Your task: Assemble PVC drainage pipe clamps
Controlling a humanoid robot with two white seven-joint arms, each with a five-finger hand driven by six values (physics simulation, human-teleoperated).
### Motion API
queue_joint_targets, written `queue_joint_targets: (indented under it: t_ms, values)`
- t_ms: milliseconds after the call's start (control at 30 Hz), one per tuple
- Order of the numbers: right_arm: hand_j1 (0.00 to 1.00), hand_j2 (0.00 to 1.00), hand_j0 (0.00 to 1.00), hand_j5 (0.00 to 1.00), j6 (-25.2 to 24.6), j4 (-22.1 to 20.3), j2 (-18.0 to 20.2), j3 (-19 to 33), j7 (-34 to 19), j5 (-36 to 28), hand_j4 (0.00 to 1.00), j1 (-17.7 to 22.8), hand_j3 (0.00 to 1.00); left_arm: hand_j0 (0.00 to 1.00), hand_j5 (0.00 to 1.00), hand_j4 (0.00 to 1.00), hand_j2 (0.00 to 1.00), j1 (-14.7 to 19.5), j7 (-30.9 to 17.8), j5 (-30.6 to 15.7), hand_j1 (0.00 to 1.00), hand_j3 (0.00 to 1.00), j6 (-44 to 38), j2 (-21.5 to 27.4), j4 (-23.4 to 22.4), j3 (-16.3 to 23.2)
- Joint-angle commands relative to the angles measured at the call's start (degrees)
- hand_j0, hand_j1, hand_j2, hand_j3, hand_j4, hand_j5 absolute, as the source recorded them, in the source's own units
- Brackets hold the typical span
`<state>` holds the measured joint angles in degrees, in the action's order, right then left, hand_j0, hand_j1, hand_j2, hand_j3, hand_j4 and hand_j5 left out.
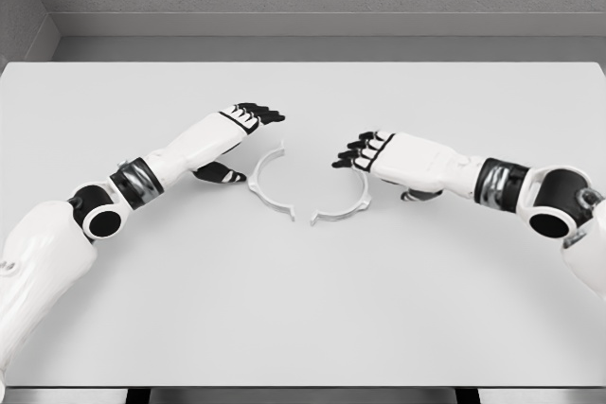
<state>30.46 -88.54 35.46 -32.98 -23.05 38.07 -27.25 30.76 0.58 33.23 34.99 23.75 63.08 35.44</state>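
A flat white table (303, 309) is seen filling most of the view, with a grey wall behind it. The left arm is seen entering from the lower left corner and reaching over the table toward its middle. The left hand (239, 130) is held with its black fingers (265, 113) extended and loosely spread, nothing being gripped; its thumb is turned downward, close to the table surface. Just right of that hand, a thin white semicircular plastic clamp half (265, 186) lies flat on the table, its curve bowed toward the left hand. Immediately right of it, a second thin white curved plastic clamp half (348, 205) lies flat, bowed to the right; the lower ends of the two halves are near each other but apart. The right hand (379, 153) is positioned just above and right of that second half, fingers relaxed and slightly curled, nothing held. Contact with the clamp cannot be determined.
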Motion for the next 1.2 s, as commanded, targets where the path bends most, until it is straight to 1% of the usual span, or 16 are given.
queue_joint_targets:
  t_ms: [0,167,267,500,567,667,733,800,1000,1167]
  values:
    - [1.0,1.0,1.0,1.0,-0.23,-0.49,-0.31,-1.21,-0.06,-0.27,1.0,0.0,1.0,1.0,1.0,1.0,1.0,0.0,0.03,-0.36,1.0,1.0,0.01,-0.29,0.11,-0.02]
    - [1.0,1.0,1.0,1.0,-0.67,-0.05,-1.54,-2.35,-0.5,0.08,1.0,-0.18,1.0,1.0,1.0,1.0,1.0,-0.09,0.03,-0.27,1.0,1.0,0.01,-0.81,0.63,-0.02]
    - [1.0,1.0,1.0,1.0,-0.58,2.06,-1.54,-2.35,-0.41,0.08,1.0,-0.7,1.0,1.0,1.0,1.0,1.0,-0.09,0.03,-0.27,1.0,1.0,0.01,-1.08,0.64,-0.02]
    - [1.0,1.0,1.0,1.0,-0.58,2.06,-1.63,-2.44,-0.41,0.17,1.0,-0.7,1.0,1.0,1.0,1.0,1.0,-0.35,0.03,-0.27,1.0,1.0,0.01,-1.69,1.16,0.77]
    - [1.0,1.0,1.0,1.0,-0.67,2.06,-2.24,-2.44,-0.5,0.17,1.0,-0.7,1.0,1.0,1.0,1.0,1.0,-0.35,0.03,-0.27,1.0,1.0,0.01,-1.96,1.16,0.77]
    - [1.0,1.0,1.0,1.0,-0.67,5.48,-3.47,-2.44,-0.5,0.25,1.0,-2.81,1.0,1.0,1.0,1.0,1.0,-0.44,0.03,-0.27,1.0,1.0,0.01,-2.22,1.43,0.86]
    - [1.0,1.0,1.0,1.0,-0.67,6.63,-4.35,-2.53,-0.5,0.43,1.0,-3.43,1.0,1.0,1.0,1.0,1.0,-0.44,0.03,-0.27,1.0,1.0,0.01,-2.31,1.43,0.77]
    - [1.0,1.0,1.0,1.0,-0.58,8.83,-5.4,-3.93,-0.5,0.78,1.0,-4.75,1.0,1.0,1.0,1.0,1.0,-0.44,0.03,-0.27,1.0,1.0,0.01,-2.31,1.43,0.77]
    - [1.0,1.0,1.0,1.0,-0.67,10.23,-6.72,-4.55,-0.5,0.87,1.0,-5.8,1.0,1.0,1.0,1.0,1.0,-0.53,0.03,-0.27,1.0,1.0,0.01,-3.54,1.43,0.86]
    - [1.0,1.0,1.0,1.0,-0.58,11.11,-6.99,-4.38,-0.5,1.31,1.0,-6.24,1.0,1.0,1.0,1.0,1.0,-0.53,-0.05,-0.27,1.0,1.0,0.01,-4.07,1.43,0.86]
